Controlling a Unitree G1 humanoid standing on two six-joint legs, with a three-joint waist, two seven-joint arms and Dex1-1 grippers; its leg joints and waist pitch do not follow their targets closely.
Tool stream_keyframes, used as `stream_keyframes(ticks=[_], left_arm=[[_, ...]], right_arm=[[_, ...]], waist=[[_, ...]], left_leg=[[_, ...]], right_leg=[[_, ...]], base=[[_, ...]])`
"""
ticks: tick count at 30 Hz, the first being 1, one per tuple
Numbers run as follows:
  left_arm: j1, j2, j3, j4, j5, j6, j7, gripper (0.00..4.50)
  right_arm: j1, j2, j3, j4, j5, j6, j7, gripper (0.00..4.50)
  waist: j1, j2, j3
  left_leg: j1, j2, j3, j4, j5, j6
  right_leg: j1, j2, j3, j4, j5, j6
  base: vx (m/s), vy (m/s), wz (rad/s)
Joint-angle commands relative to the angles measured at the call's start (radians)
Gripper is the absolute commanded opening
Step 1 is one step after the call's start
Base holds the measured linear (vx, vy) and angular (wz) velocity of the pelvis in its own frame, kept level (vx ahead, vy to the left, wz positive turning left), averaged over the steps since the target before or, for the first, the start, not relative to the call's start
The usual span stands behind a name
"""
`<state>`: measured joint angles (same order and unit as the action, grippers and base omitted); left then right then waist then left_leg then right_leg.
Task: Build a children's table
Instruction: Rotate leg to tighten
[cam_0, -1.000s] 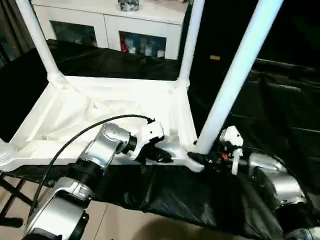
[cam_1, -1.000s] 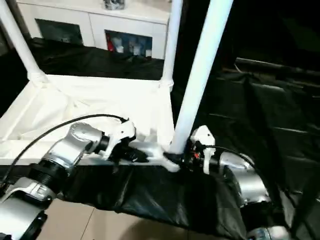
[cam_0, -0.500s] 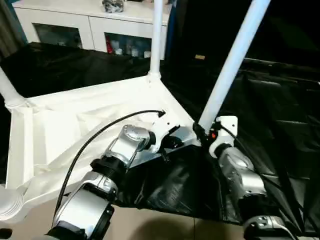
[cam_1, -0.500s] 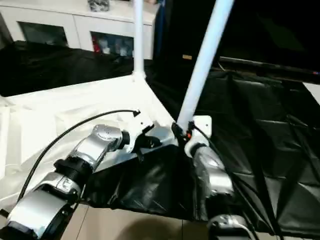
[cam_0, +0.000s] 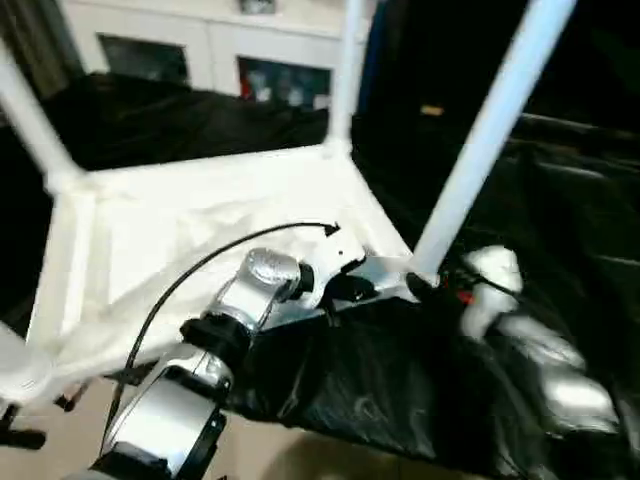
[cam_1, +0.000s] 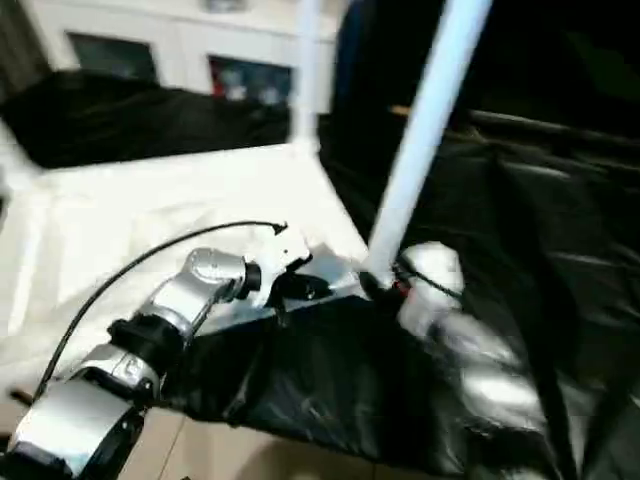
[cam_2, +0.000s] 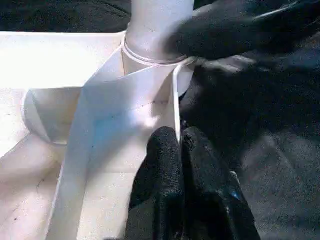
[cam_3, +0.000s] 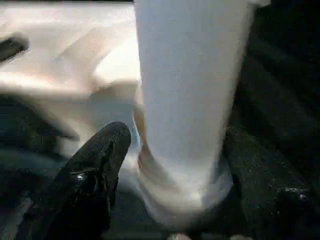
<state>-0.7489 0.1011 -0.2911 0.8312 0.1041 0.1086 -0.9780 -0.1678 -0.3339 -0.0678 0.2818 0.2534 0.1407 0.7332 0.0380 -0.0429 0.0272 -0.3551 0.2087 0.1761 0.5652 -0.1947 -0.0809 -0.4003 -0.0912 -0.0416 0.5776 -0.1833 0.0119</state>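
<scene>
Because the plastic tabletop (cam_0: 200, 215) seems light and slippery, we grasp its rim: left end effector (cam_2: 181, 145) clenched there, right end effector (cam_3: 172, 165) released around the leg (cam_0: 480, 150).

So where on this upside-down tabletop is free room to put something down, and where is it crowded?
Free: the tabletop underside between the far legs and the left tool. Crowded: the near right corner, where the left tool pinches the rim and the right tool flanks the near leg.
</scene>
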Motion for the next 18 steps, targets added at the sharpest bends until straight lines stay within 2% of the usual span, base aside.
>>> stream_keyframes(ticks=[1, 2, 3, 5, 7, 8, 9, 10, 11, 12, 13, 14, 15, 16, 17, 18], left_arm=[[0.032, 0.011, -0.021, 0.025, 0.023, 0.001, 0.004, 0.00], [0.034, 0.011, -0.019, 0.023, 0.022, 0.000, 0.008, 0.00], [0.037, 0.010, -0.015, 0.020, 0.018, -0.008, 0.013, 0.00], [0.042, 0.008, -0.005, 0.012, 0.010, -0.018, 0.023, 0.00], [0.055, 0.009, 0.020, -0.046, -0.026, -0.003, 0.013, 0.00], [0.064, 0.012, 0.028, -0.084, -0.045, 0.023, -0.007, 0.00], [0.065, 0.012, 0.029, -0.087, -0.047, 0.025, -0.009, 0.27], [0.087, 0.027, 0.034, -0.179, -0.072, 0.084, -0.041, 0.44], [0.110, 0.051, 0.033, -0.275, -0.092, 0.146, -0.073, 0.54], [0.119, 0.060, 0.032, -0.310, -0.098, 0.168, -0.085, 0.54], [0.134, 0.079, 0.030, -0.366, -0.110, 0.205, -0.107, 0.63], [0.140, 0.089, 0.028, -0.388, -0.115, 0.218, -0.117, 0.76], [0.187, 0.167, 0.024, -0.551, -0.155, 0.318, -0.186, 0.89], [0.231, 0.241, 0.026, -0.684, -0.187, 0.396, -0.232, 1.01], [0.245, 0.265, 0.029, -0.722, -0.196, 0.418, -0.243, 1.01], [0.249, 0.273, 0.029, -0.734, -0.199, 0.425, -0.246, 1.08]], right_arm=[[0.084, -0.103, -0.013, -0.133, 0.085, 0.074, 0.167, 3.30], [0.102, -0.127, -0.020, -0.156, 0.100, 0.090, 0.192, 3.30], [0.122, -0.151, -0.031, -0.179, 0.118, 0.108, 0.219, 3.30], [0.139, -0.171, -0.043, -0.201, 0.134, 0.125, 0.240, 3.30], [0.161, -0.195, -0.049, -0.248, 0.172, 0.167, 0.255, 3.30], [0.165, -0.196, -0.046, -0.262, 0.179, 0.175, 0.255, 3.30], [0.165, -0.196, -0.045, -0.262, 0.179, 0.175, 0.255, 3.32], [0.163, -0.186, -0.029, -0.277, 0.179, 0.180, 0.248, 3.33], [0.156, -0.173, -0.012, -0.285, 0.179, 0.186, 0.241, 3.33], [0.154, -0.168, -0.005, -0.288, 0.180, 0.189, 0.238, 3.33], [0.149, -0.158, 0.006, -0.289, 0.177, 0.189, 0.235, 3.33], [0.147, -0.155, 0.010, -0.291, 0.178, 0.191, 0.235, 3.33], [0.130, -0.128, 0.044, -0.295, 0.175, 0.200, 0.230, 3.33], [0.115, -0.105, 0.073, -0.296, 0.175, 0.212, 0.231, 3.33], [0.109, -0.094, 0.083, -0.292, 0.174, 0.215, 0.229, 3.33], [0.106, -0.090, 0.086, -0.291, 0.174, 0.216, 0.229, 3.33]], waist=[[0.007, -0.017, -0.045], [0.011, -0.017, -0.045], [0.010, -0.024, -0.044], [0.010, -0.024, -0.040], [0.006, -0.025, -0.035], [0.006, -0.026, -0.036], [0.004, -0.028, -0.035], [0.004, -0.030, -0.038], [0.004, -0.031, -0.038], [0.003, -0.027, -0.040], [0.002, -0.023, -0.043], [0.003, -0.021, -0.045], [0.005, -0.029, -0.050], [0.001, -0.030, -0.045], [0.004, -0.031, -0.049], [0.002, -0.029, -0.048]], left_leg=[[-0.005, 0.019, 0.007, -0.055, -0.134, 0.136], [-0.004, 0.022, 0.006, -0.052, -0.132, 0.144], [-0.009, 0.021, 0.006, -0.052, -0.124, 0.155], [-0.009, 0.020, 0.007, -0.054, -0.150, 0.150], [-0.006, 0.024, 0.004, -0.060, -0.209, 0.119], [-0.006, 0.024, 0.004, -0.059, -0.211, 0.115], [-0.009, 0.024, 0.003, -0.062, -0.209, 0.105], [-0.008, 0.026, 0.001, -0.063, -0.197, 0.092], [-0.011, 0.024, 0.001, -0.061, -0.183, 0.094], [-0.012, 0.027, 0.000, -0.062, -0.152, 0.091], [-0.004, 0.025, 0.005, -0.056, -0.130, 0.099], [-0.001, 0.027, 0.005, -0.053, -0.111, 0.100], [-0.001, 0.027, 0.004, -0.047, -0.042, 0.115], [-0.013, 0.020, 0.005, -0.049, 0.000, 0.130], [-0.002, 0.024, 0.007, -0.045, 0.004, 0.130], [-0.007, 0.020, 0.008, -0.042, 0.032, 0.142]], right_leg=[[0.056, -0.037, 0.026, -0.049, -0.017, -0.241], [0.058, -0.038, 0.027, -0.048, -0.010, -0.243], [0.058, -0.039, 0.027, -0.047, -0.013, -0.245], [0.054, -0.042, 0.026, -0.056, -0.097, -0.232], [0.050, -0.044, 0.026, -0.068, -0.235, -0.207], [0.048, -0.043, 0.027, -0.068, -0.246, -0.201], [0.048, -0.045, 0.027, -0.069, -0.273, -0.190], [0.048, -0.046, 0.027, -0.064, -0.269, -0.189], [0.048, -0.045, 0.026, -0.063, -0.255, -0.191], [0.049, -0.044, 0.027, -0.053, -0.200, -0.209], [0.041, -0.038, 0.026, -0.052, -0.147, -0.226], [0.043, -0.039, 0.027, -0.044, -0.101, -0.241], [0.047, -0.037, 0.026, -0.027, 0.020, -0.272], [0.050, -0.031, 0.025, -0.022, 0.074, -0.278], [0.047, -0.034, 0.025, -0.018, 0.085, -0.287], [0.047, -0.031, 0.027, -0.013, 0.109, -0.295]], base=[[0.000, 0.000, 0.00], [0.000, 0.000, 0.00], [0.000, 0.000, 0.00], [0.000, 0.000, 0.00], [0.000, 0.000, 0.00], [0.000, 0.000, 0.00], [0.000, 0.000, 0.00], [0.000, 0.000, 0.00], [0.000, 0.000, 0.00], [0.000, 0.000, 0.00], [0.000, 0.000, 0.00], [0.000, 0.000, 0.00], [0.000, 0.000, 0.00], [0.000, 0.000, 0.00], [0.000, 0.000, 0.00], [0.000, 0.000, 0.00]])
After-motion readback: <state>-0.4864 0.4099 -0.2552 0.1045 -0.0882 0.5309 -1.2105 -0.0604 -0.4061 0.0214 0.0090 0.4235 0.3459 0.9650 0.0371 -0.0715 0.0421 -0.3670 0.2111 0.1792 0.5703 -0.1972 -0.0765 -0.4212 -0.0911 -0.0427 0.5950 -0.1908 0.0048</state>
